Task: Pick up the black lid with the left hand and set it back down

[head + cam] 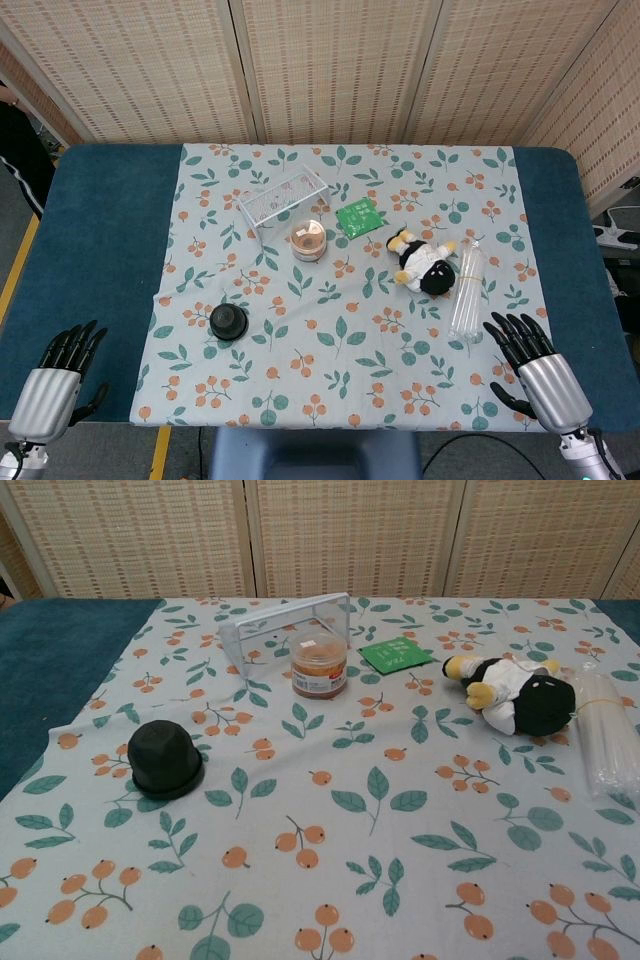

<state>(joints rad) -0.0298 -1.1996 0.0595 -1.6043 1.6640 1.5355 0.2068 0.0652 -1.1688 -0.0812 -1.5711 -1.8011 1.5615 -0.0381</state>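
Both the left hand and right hand have black fingers (silver-cased backs).

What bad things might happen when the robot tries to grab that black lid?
The black lid is a smooth dome, so the fingers may slip off it. It sits on a wrinkly tablecloth, and the left hand might snag the cloth and drag things along. That hand is open near the table's edge, well away from the lid, so a long reach could knock the lid sideways.
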